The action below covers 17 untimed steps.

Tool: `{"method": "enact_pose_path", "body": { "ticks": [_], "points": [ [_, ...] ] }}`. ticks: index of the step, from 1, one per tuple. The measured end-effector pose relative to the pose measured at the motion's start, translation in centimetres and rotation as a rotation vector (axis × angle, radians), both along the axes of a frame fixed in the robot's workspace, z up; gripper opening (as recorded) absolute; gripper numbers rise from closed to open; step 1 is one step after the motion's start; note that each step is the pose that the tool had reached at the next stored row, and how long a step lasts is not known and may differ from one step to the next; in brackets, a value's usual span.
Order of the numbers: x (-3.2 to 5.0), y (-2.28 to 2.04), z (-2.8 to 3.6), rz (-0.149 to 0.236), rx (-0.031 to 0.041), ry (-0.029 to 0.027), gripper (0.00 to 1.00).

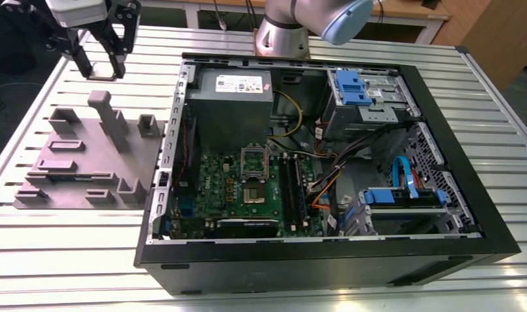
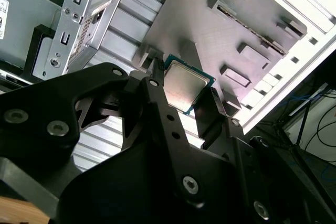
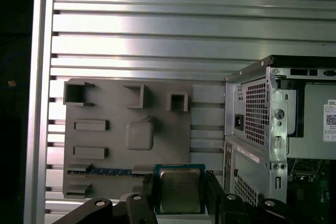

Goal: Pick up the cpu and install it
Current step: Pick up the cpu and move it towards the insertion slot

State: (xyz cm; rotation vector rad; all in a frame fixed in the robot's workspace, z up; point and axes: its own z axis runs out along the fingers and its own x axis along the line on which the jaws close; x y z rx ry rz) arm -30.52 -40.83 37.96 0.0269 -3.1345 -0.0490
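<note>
Above the desk [image 1: 73, 260], beside the open computer case [image 1: 333, 273] and near the grey fixture plate [image 3: 168, 135], the pincer [image 2: 185, 86] is clenched on the cpu [image 3: 179, 190] by two opposite edges. For the carry, it is best held level and gripped lightly.

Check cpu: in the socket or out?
Out. The cpu is gripped in the claw, in the air near the grey fixture plate, outside the computer case.
</note>
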Motion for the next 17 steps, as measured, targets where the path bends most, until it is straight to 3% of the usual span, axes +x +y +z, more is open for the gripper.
{"method": "enact_pose_path", "body": {
  "ticks": [17],
  "points": [
    [0.97, 0.00, 0.00, 0.000, -0.0001, 0.0000, 0.47]
  ]
}}
